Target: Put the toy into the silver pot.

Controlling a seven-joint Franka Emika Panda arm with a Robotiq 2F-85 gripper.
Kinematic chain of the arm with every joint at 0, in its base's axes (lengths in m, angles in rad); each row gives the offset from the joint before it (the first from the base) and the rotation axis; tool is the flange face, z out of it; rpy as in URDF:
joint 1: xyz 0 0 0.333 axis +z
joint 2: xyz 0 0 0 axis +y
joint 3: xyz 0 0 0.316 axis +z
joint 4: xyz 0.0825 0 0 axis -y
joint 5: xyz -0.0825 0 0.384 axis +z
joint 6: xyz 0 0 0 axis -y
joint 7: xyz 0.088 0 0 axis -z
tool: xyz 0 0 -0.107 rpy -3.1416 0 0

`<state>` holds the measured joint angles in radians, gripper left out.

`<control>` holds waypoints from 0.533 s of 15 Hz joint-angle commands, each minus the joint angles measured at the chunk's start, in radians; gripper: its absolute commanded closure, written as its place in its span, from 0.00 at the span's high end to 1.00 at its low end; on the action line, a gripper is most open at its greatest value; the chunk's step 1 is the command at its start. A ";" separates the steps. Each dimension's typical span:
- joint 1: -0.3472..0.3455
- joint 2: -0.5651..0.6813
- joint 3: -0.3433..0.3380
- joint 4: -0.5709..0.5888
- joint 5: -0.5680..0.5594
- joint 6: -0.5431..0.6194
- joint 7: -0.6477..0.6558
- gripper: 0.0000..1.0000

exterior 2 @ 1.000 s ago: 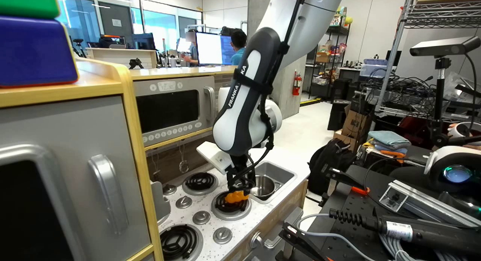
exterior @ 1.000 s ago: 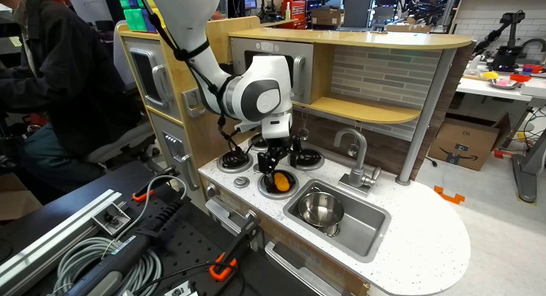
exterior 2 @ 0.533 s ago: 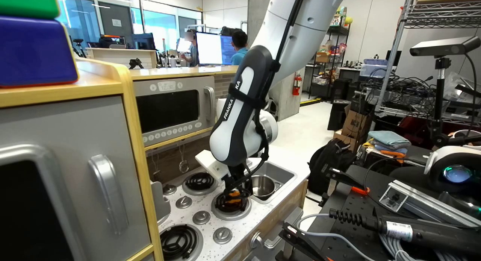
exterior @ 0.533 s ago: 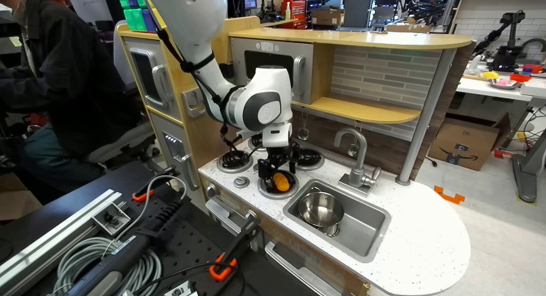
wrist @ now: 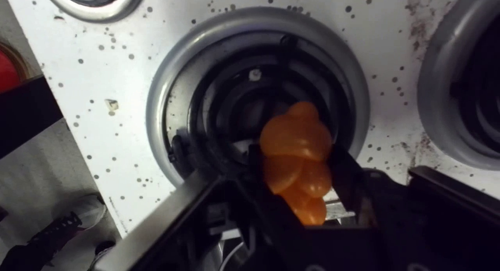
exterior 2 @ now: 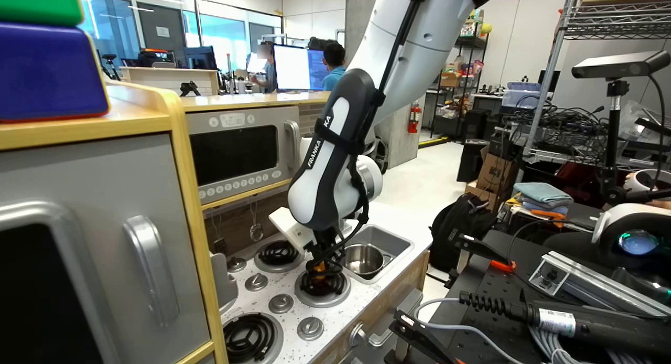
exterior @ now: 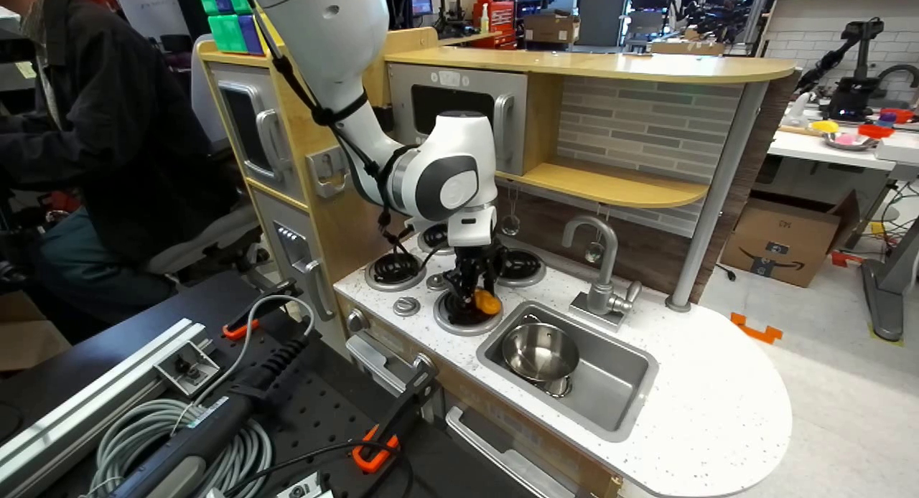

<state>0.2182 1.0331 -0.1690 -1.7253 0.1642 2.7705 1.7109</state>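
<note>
Grasping the toy over a burner, the hand could lose it if the smooth, bulging sides slip, or strike the pot, in the sink, if the carry runs low. Whether the toy touches the burner cannot be told; in an exterior view the hand masks most of the toy.
</note>
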 commanded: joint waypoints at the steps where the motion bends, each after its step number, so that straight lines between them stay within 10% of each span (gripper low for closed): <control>1: -0.029 0.011 0.031 0.032 0.023 -0.002 -0.013 0.20; 8: -0.063 0.018 -0.015 0.072 0.033 -0.017 0.014 0.20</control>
<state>0.1816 1.0331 -0.1623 -1.7003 0.1804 2.7705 1.7109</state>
